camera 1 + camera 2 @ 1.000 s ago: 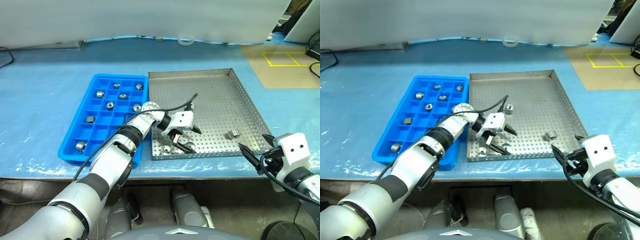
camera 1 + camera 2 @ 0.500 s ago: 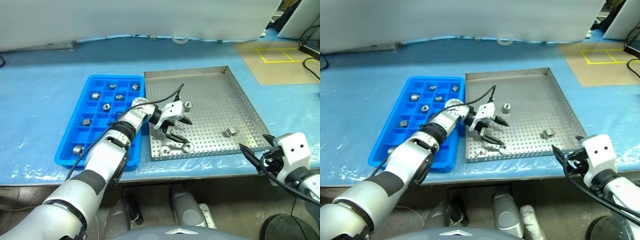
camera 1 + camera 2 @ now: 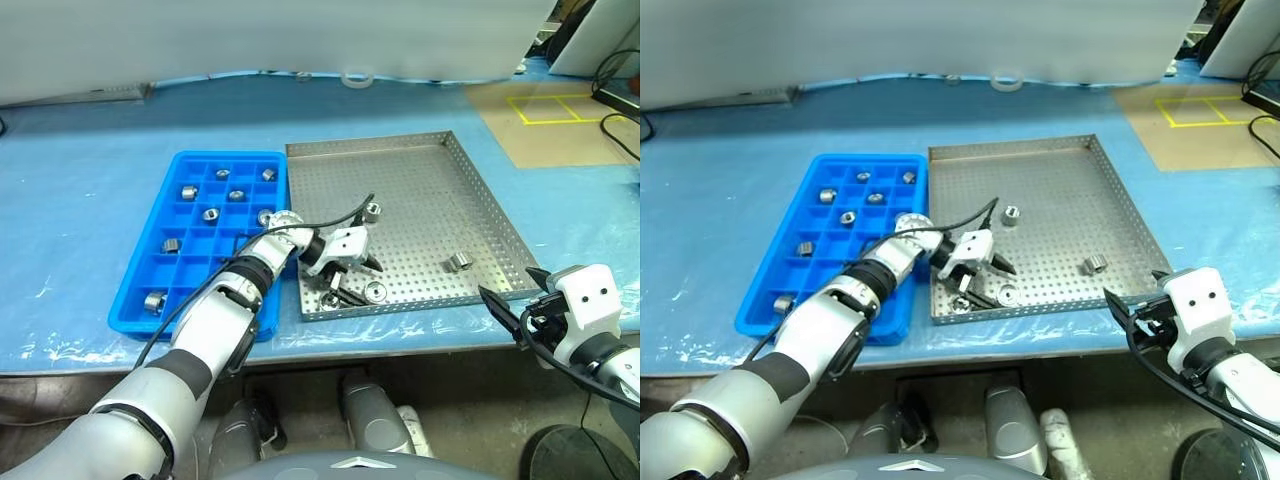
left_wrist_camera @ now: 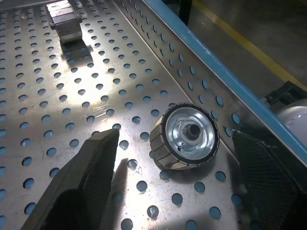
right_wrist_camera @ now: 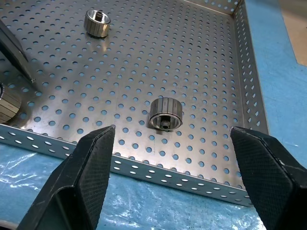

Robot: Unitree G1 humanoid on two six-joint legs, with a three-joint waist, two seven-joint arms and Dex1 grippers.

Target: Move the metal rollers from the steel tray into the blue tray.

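Overhead, the left gripper point(image 3: 345, 280) is reaching across into the near left corner of the steel tray point(image 3: 480, 195), lower toward the perforated floor than a moment ago, when it was hovering higher above the same corner. Two metal rollers point(image 3: 375, 292) are lying by its tips near the front rim, one more is sitting mid-tray, and another near the right rim. The blue tray point(image 3: 150, 262) is lying just beside the steel tray, already holding several rollers in its compartments.

Through the left wrist camera, the black fingers point(image 4: 81, 177) are standing spread and empty, with one roller between them.

Through the right wrist camera, the right gripper point(image 5: 168, 182) is hanging wide open and empty off the tray's front rim.

That descent suggests a pickup is coming next.
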